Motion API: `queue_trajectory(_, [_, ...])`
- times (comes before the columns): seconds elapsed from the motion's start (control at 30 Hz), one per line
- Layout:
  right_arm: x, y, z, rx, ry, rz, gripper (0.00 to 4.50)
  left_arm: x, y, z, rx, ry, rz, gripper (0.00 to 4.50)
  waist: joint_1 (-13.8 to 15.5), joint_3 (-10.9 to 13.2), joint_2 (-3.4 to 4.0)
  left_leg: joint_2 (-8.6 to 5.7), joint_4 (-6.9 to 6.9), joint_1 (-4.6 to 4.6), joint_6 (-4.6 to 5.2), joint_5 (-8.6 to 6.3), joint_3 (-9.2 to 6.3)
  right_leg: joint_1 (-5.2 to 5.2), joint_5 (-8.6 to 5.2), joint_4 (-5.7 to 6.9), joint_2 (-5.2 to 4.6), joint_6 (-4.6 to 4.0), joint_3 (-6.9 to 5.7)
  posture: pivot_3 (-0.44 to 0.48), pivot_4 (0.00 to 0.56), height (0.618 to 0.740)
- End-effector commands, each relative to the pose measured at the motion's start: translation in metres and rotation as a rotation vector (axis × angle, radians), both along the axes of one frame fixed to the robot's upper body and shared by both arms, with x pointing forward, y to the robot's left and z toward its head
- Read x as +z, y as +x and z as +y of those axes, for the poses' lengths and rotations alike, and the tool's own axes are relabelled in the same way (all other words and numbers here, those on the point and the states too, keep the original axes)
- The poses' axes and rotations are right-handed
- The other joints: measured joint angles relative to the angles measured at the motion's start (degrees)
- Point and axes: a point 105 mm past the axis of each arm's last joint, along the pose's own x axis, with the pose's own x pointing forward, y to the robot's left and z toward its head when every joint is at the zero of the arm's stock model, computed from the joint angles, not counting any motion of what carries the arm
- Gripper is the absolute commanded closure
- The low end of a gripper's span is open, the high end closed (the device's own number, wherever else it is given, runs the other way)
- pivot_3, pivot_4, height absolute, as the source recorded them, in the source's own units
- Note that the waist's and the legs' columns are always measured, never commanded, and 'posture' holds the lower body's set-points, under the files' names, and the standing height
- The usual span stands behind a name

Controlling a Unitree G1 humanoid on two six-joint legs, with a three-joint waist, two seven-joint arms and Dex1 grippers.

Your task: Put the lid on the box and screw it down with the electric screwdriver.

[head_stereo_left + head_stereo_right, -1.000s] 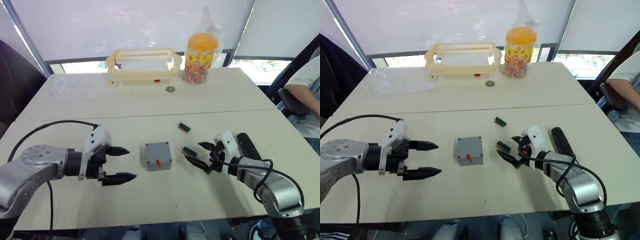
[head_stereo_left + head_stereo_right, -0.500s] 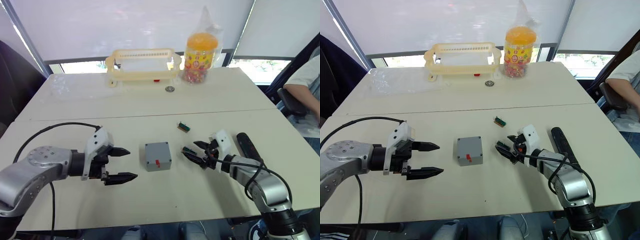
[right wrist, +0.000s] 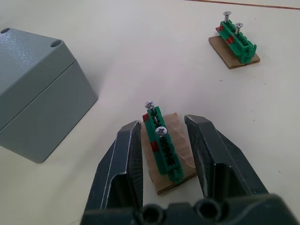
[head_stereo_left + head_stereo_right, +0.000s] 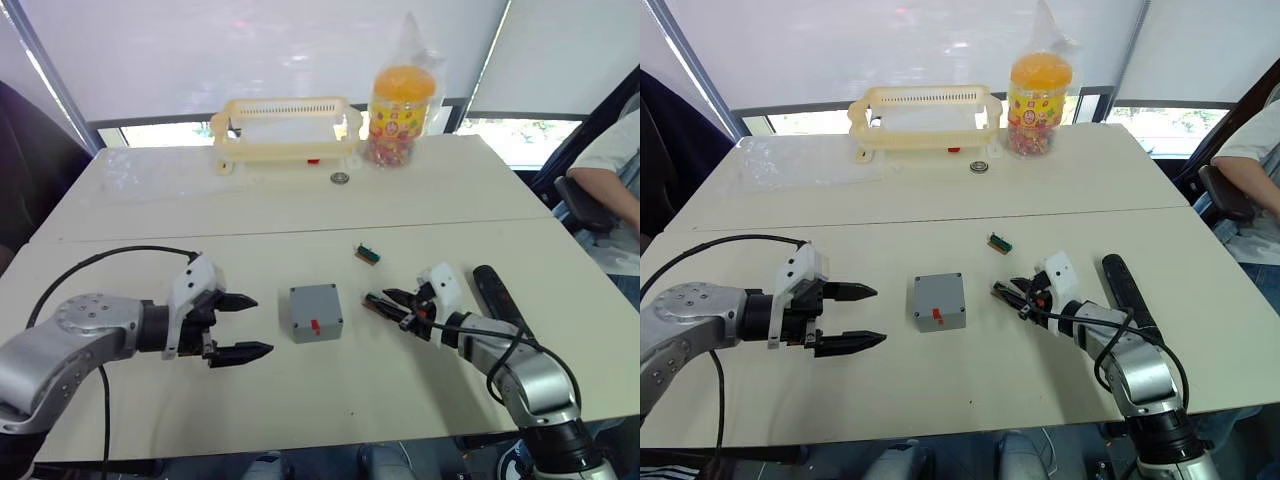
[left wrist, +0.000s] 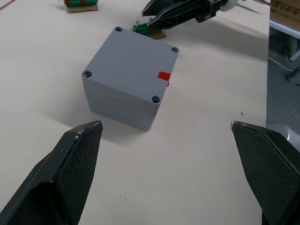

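The grey box (image 4: 316,312) stands mid-table with a small red mark on its front. The lid (image 5: 131,65) lies flat on top of it, and a seam and corner holes show. My left gripper (image 4: 262,325) is open, left of the box and pointing at it, empty. My right gripper (image 3: 162,123) is on the box's right, its fingers narrowly open astride a green screw holder (image 3: 161,140) on a brown card. Two screws stand in the holder. The black electric screwdriver (image 4: 497,295) lies on the table beside my right forearm.
A second green screw holder (image 4: 368,254) lies farther back. At the table's far side stand a cream basket (image 4: 285,130), a jar of sweets (image 4: 400,102) and a small metal ring (image 4: 341,178). A person (image 4: 615,170) sits at the right edge.
My right gripper has reached forward to the green screw holder and narrowed its fingers around it. The left gripper has shifted only slightly and the box has not moved.
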Motion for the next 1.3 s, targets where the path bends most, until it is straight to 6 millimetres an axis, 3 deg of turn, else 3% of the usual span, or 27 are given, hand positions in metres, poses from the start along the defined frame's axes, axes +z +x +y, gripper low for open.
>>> queue_trajectory(0.03, [0.005, 0.001, 0.003, 0.012, -0.006, -0.032, 3.80, 0.001, 0.001, -0.002, -0.009, 0.002, -0.022, 0.00, 0.0, 0.0, 0.00, 0.00, 0.00, 0.00, 0.00, 0.00, 0.00, 0.00, 0.00, 0.00, 0.00, 0.00, 0.00, 0.000, 0.150, 0.740])
queue_trajectory(0.07, [0.004, 0.001, 0.003, 0.012, -0.007, -0.031, 4.30, 0.001, 0.001, -0.002, -0.009, 0.001, -0.024, 0.00, 0.0, 0.0, 0.00, 0.00, 0.00, 0.00, 0.00, 0.00, 0.00, 0.00, 0.00, 0.00, 0.00, 0.00, -0.01, 0.000, 0.150, 0.740])
queue_trajectory(0.1, [0.004, 0.001, 0.003, 0.012, -0.006, -0.031, 4.46, 0.001, 0.001, -0.002, -0.008, 0.001, -0.025, 0.00, 0.0, 0.0, 0.00, 0.00, 0.00, 0.00, 0.00, 0.00, 0.00, 0.00, 0.00, 0.00, 0.00, 0.00, 0.00, 0.000, 0.150, 0.740])
queue_trajectory(0.33, [0.005, 0.001, 0.004, 0.014, -0.005, -0.032, 4.46, 0.000, 0.004, 0.000, 0.005, 0.004, -0.032, 0.00, 0.0, 0.0, 0.00, 0.00, 0.00, 0.00, 0.00, 0.00, 0.00, 0.00, 0.00, 0.00, 0.00, 0.00, 0.00, 0.000, 0.150, 0.740])
queue_trajectory(0.87, [0.065, -0.012, 0.012, 0.063, 0.029, -0.162, 4.46, -0.002, 0.006, 0.001, -0.001, -0.005, -0.022, 0.00, 0.1, 0.0, 0.01, 0.00, 0.00, -0.01, 0.00, 0.00, -0.01, 0.00, 0.00, 0.00, 0.00, 0.00, 0.00, 0.000, 0.150, 0.740])
queue_trajectory(1.07, [0.102, -0.017, 0.056, 0.261, 0.098, -0.194, 4.46, 0.006, 0.009, 0.011, 0.000, 0.000, -0.021, 0.00, -0.4, 0.0, 0.02, 0.07, -0.03, 0.02, 0.01, -0.01, -0.02, -0.04, 0.03, 0.02, 0.04, -0.02, -0.01, 0.000, 0.150, 0.740])
queue_trajectory(1.17, [0.101, -0.012, 0.074, 0.304, 0.113, -0.169, 4.46, 0.011, 0.016, 0.016, 0.029, -0.009, -0.043, 0.00, -0.2, 0.0, 0.02, 0.08, -0.06, 0.01, 0.02, -0.01, -0.03, -0.05, 0.03, 0.02, 0.10, -0.02, -0.07, 0.000, 0.150, 0.740])
queue_trajectory(1.3, [0.092, -0.006, 0.081, 0.326, 0.086, -0.150, 4.46, 0.016, 0.017, 0.018, 0.052, -0.031, -0.050, 0.00, 0.1, 0.0, 0.02, 0.04, -0.03, -0.04, 0.02, -0.01, -0.03, -0.05, 0.04, -0.04, 0.03, -0.02, -0.04, 0.000, 0.150, 0.740])
